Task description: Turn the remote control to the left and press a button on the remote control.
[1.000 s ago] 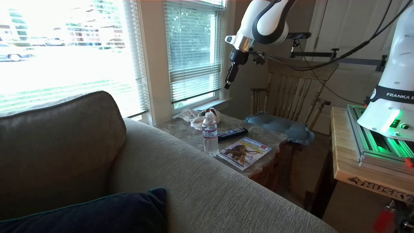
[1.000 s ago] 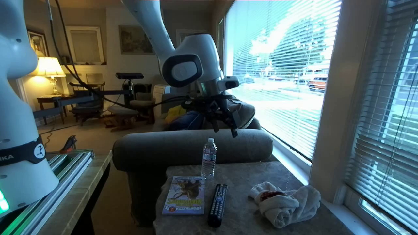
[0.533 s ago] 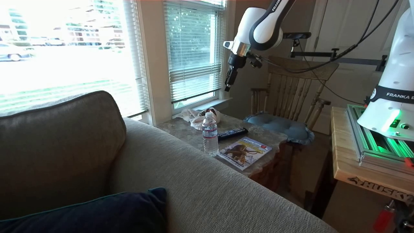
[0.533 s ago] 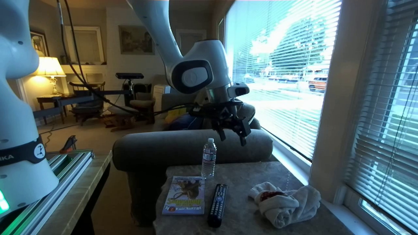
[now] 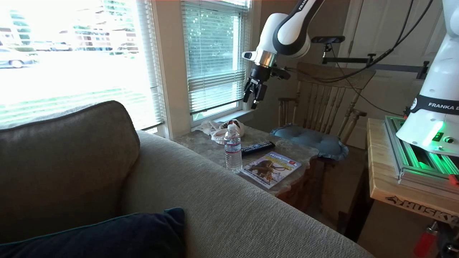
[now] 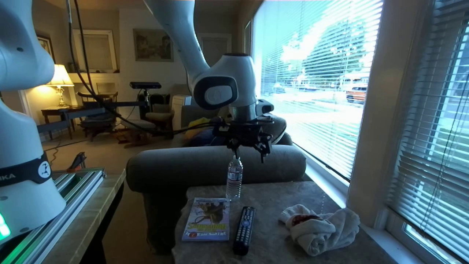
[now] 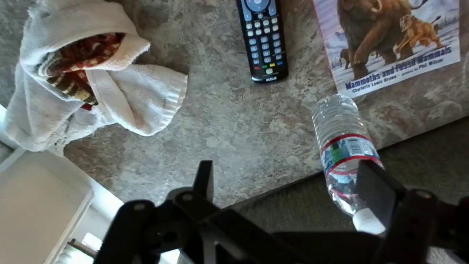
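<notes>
Tabletop [image 6: 274,198] bears one remote [image 6: 244,231], one bottle [image 6: 234,180], one magazine [image 6: 207,220], one cloth bundle [image 6: 319,233].

The stone-patterned table [image 6: 271,234] carries four things. In an exterior view, reckoned from the remote control [image 6: 244,230], which lies face up, the book [image 6: 206,220] lies flat just beside it, between nine and ten o'clock; the bottle [image 6: 234,181] stands upright between eleven and twelve, by the book's corner; the bundled towel [image 6: 313,233] sits apart at three.
</notes>
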Motion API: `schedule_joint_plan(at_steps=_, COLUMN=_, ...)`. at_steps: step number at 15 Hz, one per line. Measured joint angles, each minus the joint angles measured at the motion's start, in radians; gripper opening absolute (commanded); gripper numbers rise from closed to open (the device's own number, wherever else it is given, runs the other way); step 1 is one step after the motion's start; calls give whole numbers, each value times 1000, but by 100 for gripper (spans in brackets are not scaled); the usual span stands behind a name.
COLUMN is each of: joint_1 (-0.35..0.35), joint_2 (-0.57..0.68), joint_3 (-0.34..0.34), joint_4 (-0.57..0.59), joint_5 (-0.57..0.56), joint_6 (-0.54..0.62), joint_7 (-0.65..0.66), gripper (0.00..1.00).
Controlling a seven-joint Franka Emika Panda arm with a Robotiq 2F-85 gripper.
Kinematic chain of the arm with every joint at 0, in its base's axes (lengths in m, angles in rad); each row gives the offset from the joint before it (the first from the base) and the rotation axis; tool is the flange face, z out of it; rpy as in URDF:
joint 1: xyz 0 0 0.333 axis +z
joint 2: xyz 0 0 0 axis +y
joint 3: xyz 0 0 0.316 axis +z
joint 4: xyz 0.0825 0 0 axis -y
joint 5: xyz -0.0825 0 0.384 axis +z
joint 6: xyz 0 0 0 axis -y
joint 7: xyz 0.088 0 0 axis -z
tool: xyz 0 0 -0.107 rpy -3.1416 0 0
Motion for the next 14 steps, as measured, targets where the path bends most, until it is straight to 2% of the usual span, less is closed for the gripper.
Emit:
schedule_joint_plan(at_steps=4, joint_1=-4, joint_2=65, joint_3=-37, joint_4=49, joint_5=-45, joint_6=-23, joint_7=-141, gripper=100)
schedule_joint_plan(at_steps=7, joint_1=38, joint_2=112, joint_3=-113, joint_4=83, joint_5=-112, joint_6=-20, joint_7=-190, gripper=100)
schedule_joint_plan(at_steps=11, joint_1=161, joint_2=161, joint_3=-263, joint_4=108, joint_5=-194, joint_6=53, joint_7=-167, gripper=100)
schedule_joint_plan(at_steps=14, joint_1=280, joint_2=189, joint_3=-384, joint_4=110, joint_5=-226, joint_6=95, joint_7=-75, gripper=100)
